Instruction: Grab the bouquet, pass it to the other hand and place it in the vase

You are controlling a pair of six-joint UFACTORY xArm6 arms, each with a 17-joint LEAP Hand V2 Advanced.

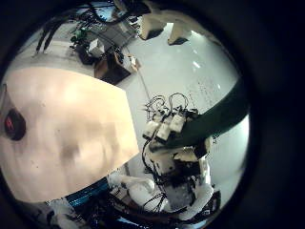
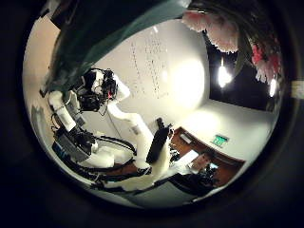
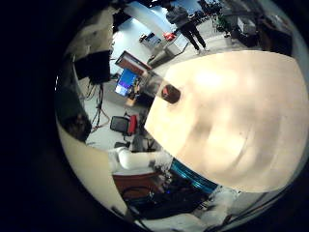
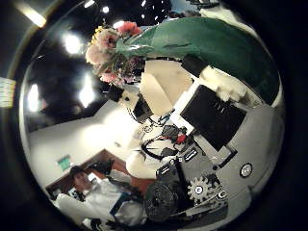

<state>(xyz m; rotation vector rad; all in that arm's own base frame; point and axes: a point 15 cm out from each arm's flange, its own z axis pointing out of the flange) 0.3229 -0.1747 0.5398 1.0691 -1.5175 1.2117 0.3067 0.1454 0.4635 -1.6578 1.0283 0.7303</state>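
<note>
The bouquet's dark green wrap (image 2: pixel 114 28) runs close across my left palm, with its pink and white flowers (image 2: pixel 223 28) at one end. From that palm the wrap (image 1: pixel 229 107) leads away to my right hand (image 1: pixel 170 134), whose fingers curl round its stem end. In the right thumb side palm view the wrap (image 4: pixel 207 43) lies against that hand's own fingers (image 4: pixel 207 111), and the flowers (image 4: pixel 111 48) sit at the far end, beside my left hand (image 4: pixel 130 96). The dark vase (image 3: pixel 170 94) stands upright on the pale wooden table (image 3: pixel 241 116), apart from both hands.
The table (image 1: pixel 67 134) has the vase (image 1: pixel 13 122) near one edge. Beyond the table are desks, chairs and a monitor (image 3: pixel 127 81).
</note>
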